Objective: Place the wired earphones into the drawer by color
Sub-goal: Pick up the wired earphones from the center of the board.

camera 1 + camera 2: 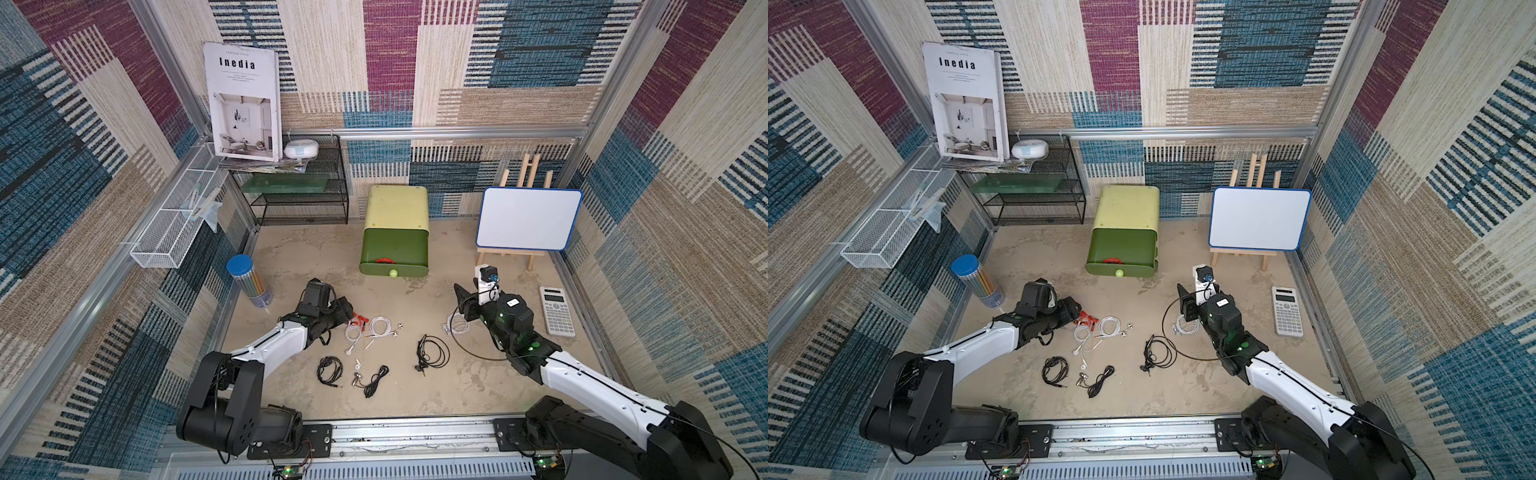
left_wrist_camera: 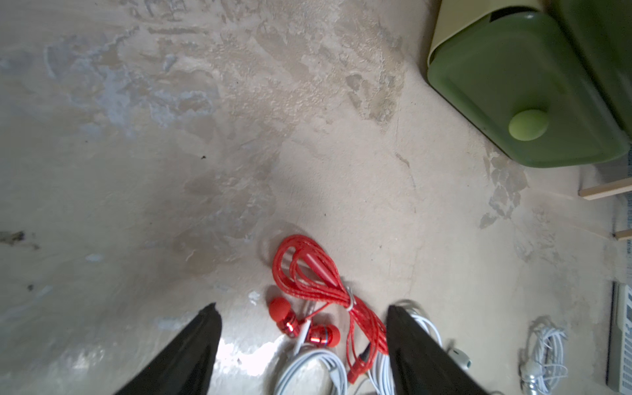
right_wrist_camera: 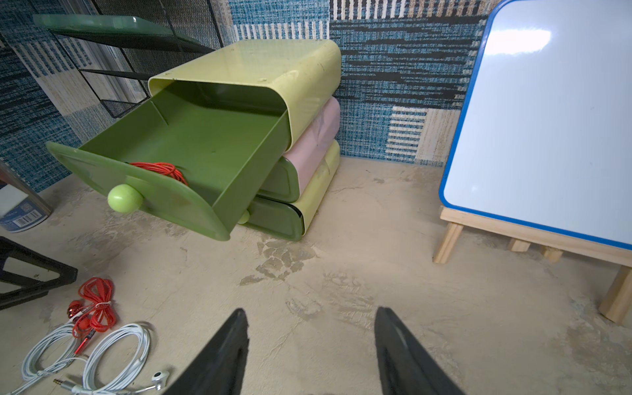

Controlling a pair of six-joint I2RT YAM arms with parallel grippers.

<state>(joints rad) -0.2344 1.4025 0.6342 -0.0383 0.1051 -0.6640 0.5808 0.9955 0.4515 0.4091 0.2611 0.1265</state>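
Observation:
A red-orange earphone bundle (image 2: 318,273) lies on the floor between the spread fingers (image 2: 403,335) of my left gripper (image 2: 302,311), which is open and low over it (image 1: 359,322). White earphones (image 1: 374,328) touch it on the near side. Three black bundles (image 1: 330,370) (image 1: 376,380) (image 1: 432,353) lie nearer the front. The green top drawer (image 3: 205,143) of the cabinet (image 1: 399,199) is pulled out, with another red-orange bundle (image 3: 160,169) inside. My right gripper (image 3: 309,314) is open over bare floor, with a white bundle (image 1: 457,326) beside it.
A calculator (image 1: 557,309) lies at the right. A whiteboard on a wooden easel (image 1: 528,218) stands at the back right, a pencil tube (image 1: 249,282) at the left and a black wire rack (image 1: 299,183) at the back left. A white mesh basket (image 1: 170,232) hangs on the left wall.

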